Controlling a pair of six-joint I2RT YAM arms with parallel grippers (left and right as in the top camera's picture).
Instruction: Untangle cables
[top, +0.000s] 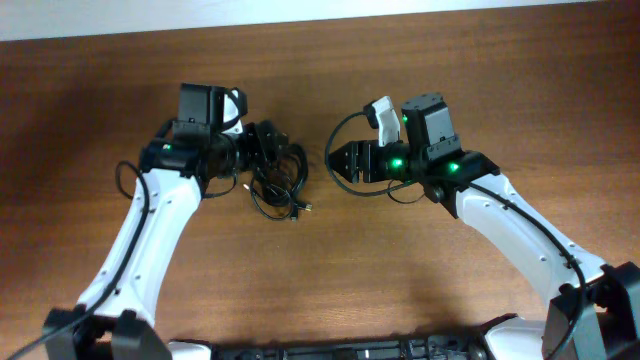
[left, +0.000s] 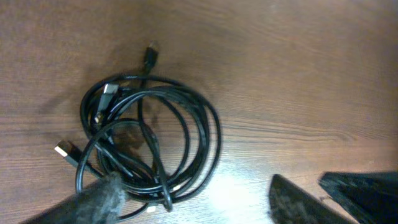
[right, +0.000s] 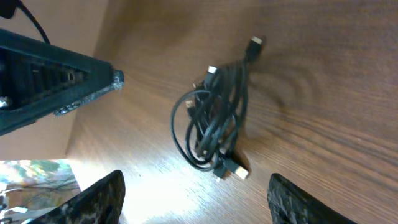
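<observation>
Wide open, empty: left gripper (left: 193, 190) and right gripper (right: 196, 186); left closing on the cables (left: 151, 144) left of centre may pinch several loops, tightening the knot.

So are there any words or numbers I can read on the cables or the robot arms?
None can be read.
cables: no print shows on cords or plugs.
left arm, right arm: no brand, number or sticker visible.
colourful patch at the right wrist view's bottom-left corner: too blurred to tell if it holds words.
</observation>
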